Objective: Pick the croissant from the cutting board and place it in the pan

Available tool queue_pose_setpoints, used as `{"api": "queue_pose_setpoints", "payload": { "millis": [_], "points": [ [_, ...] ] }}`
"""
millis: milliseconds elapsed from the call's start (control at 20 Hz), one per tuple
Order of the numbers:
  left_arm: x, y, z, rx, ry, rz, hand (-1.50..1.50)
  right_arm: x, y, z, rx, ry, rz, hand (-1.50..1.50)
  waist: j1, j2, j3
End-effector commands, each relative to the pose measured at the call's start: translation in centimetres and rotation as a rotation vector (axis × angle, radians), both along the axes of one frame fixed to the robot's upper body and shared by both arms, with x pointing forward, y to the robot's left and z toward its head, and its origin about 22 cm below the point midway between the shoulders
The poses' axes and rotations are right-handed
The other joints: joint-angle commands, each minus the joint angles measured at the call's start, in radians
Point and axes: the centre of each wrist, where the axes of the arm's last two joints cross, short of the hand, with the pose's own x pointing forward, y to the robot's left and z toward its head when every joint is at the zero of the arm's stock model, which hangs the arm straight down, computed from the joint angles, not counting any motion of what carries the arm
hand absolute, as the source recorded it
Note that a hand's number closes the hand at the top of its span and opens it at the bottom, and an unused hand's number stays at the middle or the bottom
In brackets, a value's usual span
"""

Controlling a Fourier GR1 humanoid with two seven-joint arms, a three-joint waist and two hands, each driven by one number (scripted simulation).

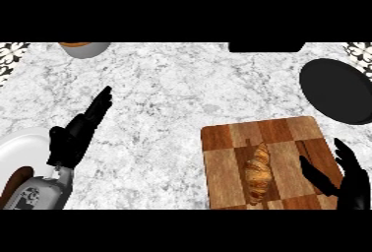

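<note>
head view: croissant [258, 173] is lying lengthwise on the cutting board [225, 147], roughly at the board's middle, long axis running toward and away from the robot, near end close to the board's near edge. right hand [347, 179] is sitting at the lower right, over the board's right edge, fingers [317, 173] straight and spread, thumb side apart from them, holding nothing. croissant is lying just left of that hand; a strip of bare wood is showing between the nearest fingers and the pastry, so they are not touching. fingertips are pointing up and slightly left, about level with the croissant's far end. pan [335, 91] is sitting on the marble counter [174, 88] past the board's far right corner, dark and round, partly cut by the view's right edge, nothing showing in it; croissant is well apart from it. left hand [76, 130] is showing at the left, fingers straight and pointing up and right, resting over the counter and holding nothing, its grey forearm [40, 192] coming in from the lower left. white plate [18, 147] is lying under and beside that forearm at the left edge, with something brown on it that i cannot identify. grey bowl [83, 48] with orange-brown inside is sitting at the far left of the counter, cut by the top band. black object [265, 47] is showing at the far edge, upper right, cannot tell what it is.
</note>
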Motion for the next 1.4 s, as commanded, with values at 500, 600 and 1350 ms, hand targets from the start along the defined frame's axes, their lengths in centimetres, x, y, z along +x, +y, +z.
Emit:
{"api": "queue_pose_setpoints", "payload": {
  "millis": [500,600,1350],
  "points": [
    [-0.5,-0.9,0.3,0.004,0.019,-0.018,0.00,2.0,3.4,8.1,-0.125,0.622,0.198,-1.50,0.031,0.005,0.001],
    [0.1,-0.9,0.9,0.015,0.006,-0.025,0.00,3.1,4.6,9.0,-0.088,0.705,0.265,-1.50,0.038,0.008,0.001],
    [0.9,-0.5,1.4,0.018,0.014,-0.031,0.00,9.6,8.6,9.7,0.025,1.005,0.405,-1.50,0.031,0.004,0.000]
  ]
}}
